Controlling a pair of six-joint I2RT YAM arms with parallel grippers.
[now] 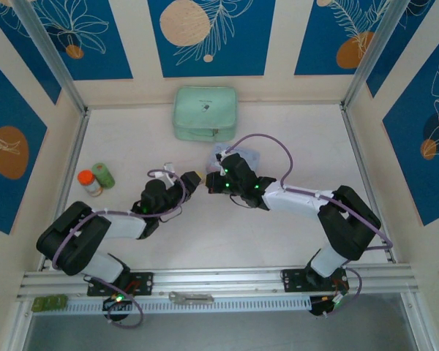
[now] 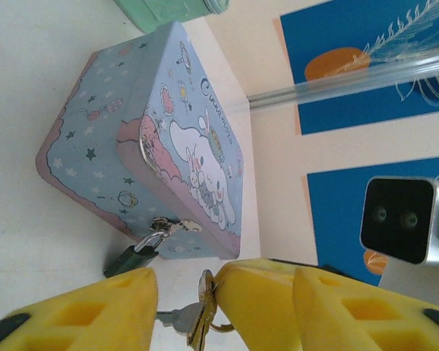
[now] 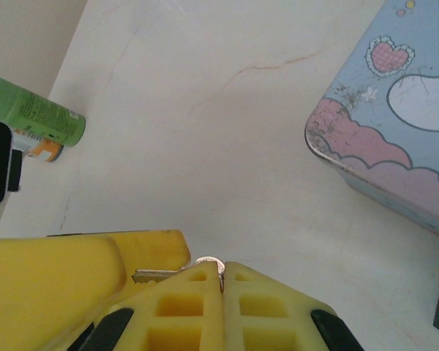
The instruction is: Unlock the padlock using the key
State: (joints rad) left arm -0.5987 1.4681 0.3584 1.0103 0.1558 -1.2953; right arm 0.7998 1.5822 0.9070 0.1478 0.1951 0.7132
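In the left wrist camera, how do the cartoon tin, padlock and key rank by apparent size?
Largest: the cartoon tin.
The padlock and the key look alike; the key is nearer the camera, so unranked.

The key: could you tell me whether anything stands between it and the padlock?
Nothing visible does: in the left wrist view, just bare table lies between the key and the padlock hanging on the light-blue tin.

A: Type of site?

B: Robot test cell, lab-style. A pale counter [image 1: 293,139] is boxed in on three sides by cream boards carrying blue printed panels [image 1: 227,44].

A: Supporting evidence?

B: An aluminium rail [image 1: 234,278] runs along the counter's near edge. The left arm [image 1: 95,234] and right arm [image 1: 336,219] are bolted to it. Slotted aluminium posts [image 1: 50,55] rise from the counter's far corners.
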